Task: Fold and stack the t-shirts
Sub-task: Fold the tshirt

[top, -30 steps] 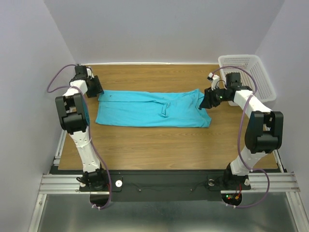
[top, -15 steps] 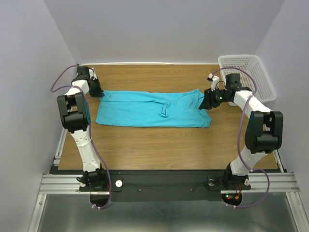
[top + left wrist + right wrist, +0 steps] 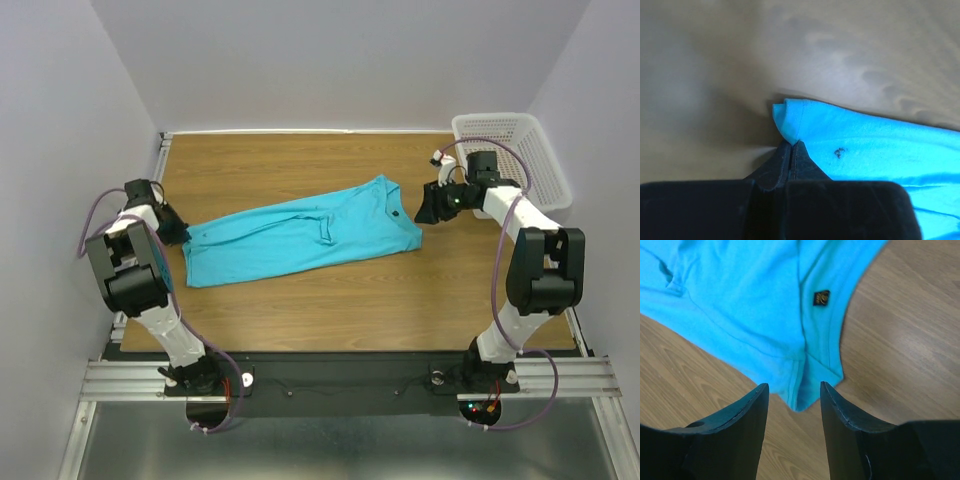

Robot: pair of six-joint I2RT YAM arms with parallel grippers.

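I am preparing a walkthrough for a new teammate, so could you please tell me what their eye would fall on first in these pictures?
The turquoise t-shirt stands out, lying slantwise across the middle of the wooden table. The left hand is shut on its corner near the table's left edge, while the right hand stands open astride its opposite corner. A white mesh basket sits at the far right corner.

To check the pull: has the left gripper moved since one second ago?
Yes. The left gripper, shut on the t-shirt, moved nearer and slightly left, away from the table's far edge, dragging that corner along.
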